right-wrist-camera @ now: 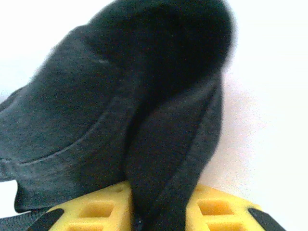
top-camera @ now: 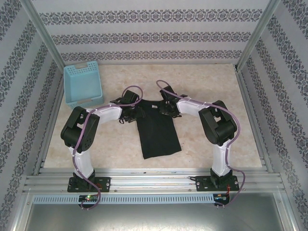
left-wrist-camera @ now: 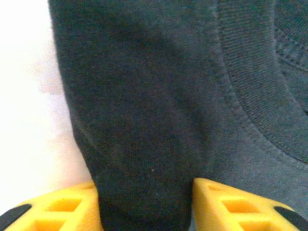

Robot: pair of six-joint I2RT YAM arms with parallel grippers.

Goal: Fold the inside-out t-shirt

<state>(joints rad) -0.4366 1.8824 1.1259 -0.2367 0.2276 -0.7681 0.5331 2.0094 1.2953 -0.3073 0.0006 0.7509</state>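
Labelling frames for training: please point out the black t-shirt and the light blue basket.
t-shirt (top-camera: 159,137): top external view, middle of its body.
basket (top-camera: 83,85): top external view, its bare floor.

The top external camera hangs high above and behind the arm bases (top-camera: 89,183), looking forward and down over the whole table (top-camera: 207,86). Each wrist camera peers along its own yellow fingers, the left gripper (left-wrist-camera: 144,185) and the right gripper (right-wrist-camera: 161,192), so near the t-shirt (top-camera: 159,134) that black cloth blurs. All three share the t-shirt's far end, probably about the collar (left-wrist-camera: 260,86).
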